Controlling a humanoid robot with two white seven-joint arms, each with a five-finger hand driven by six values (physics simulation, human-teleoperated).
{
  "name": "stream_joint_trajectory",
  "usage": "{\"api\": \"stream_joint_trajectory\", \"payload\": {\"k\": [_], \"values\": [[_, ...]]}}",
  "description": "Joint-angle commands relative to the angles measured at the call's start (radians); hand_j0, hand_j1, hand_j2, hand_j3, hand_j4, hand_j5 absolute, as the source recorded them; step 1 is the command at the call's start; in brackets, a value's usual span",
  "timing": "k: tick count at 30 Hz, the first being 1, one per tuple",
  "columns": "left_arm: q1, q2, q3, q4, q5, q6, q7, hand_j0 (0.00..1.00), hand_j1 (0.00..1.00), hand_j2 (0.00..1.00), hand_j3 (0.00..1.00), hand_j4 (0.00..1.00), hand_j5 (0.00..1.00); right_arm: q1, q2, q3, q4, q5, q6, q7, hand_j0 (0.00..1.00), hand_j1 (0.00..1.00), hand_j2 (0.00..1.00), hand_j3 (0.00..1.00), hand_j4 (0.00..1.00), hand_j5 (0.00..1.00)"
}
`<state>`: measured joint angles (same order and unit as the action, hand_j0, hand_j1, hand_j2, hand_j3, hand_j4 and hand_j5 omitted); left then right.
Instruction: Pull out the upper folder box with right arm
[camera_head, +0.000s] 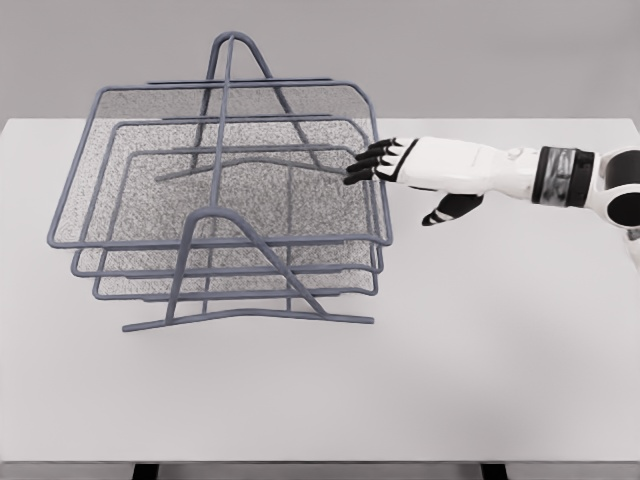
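A grey wire-mesh rack (225, 200) with three stacked folder trays stands on the left half of the white table (480, 350). The upper tray (110, 110) is the widest, its rim running from far left round to the right side. My right hand (375, 160) reaches in from the right, its black fingertips (362, 168) extended and touching the right rim of the upper tray. The thumb (445, 210) hangs below, apart from the rack. The fingers are relaxed and hold nothing. No left arm shows.
The rack's A-shaped frame (240, 260) stands at the front and back of the trays. Table edge runs along the bottom of the view.
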<state>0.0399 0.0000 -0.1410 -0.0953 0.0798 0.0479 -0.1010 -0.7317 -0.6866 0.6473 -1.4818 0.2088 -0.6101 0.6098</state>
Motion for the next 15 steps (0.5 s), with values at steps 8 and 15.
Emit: {"api": "stream_joint_trajectory", "payload": {"k": [8,15], "values": [[0.0,0.0,0.0,0.0,0.0,0.0,0.0,1.0,1.0,1.0,1.0,1.0,1.0,0.002,-0.08,-0.011,-0.011,0.018,-0.001,0.001,1.0,1.0,1.0,1.0,1.0,1.0],[0.0,0.0,0.0,0.0,0.0,0.0,0.0,1.0,1.0,1.0,1.0,1.0,1.0,0.011,-0.123,-0.012,-0.012,0.017,-0.001,0.001,1.0,1.0,1.0,1.0,1.0,1.0]]}}
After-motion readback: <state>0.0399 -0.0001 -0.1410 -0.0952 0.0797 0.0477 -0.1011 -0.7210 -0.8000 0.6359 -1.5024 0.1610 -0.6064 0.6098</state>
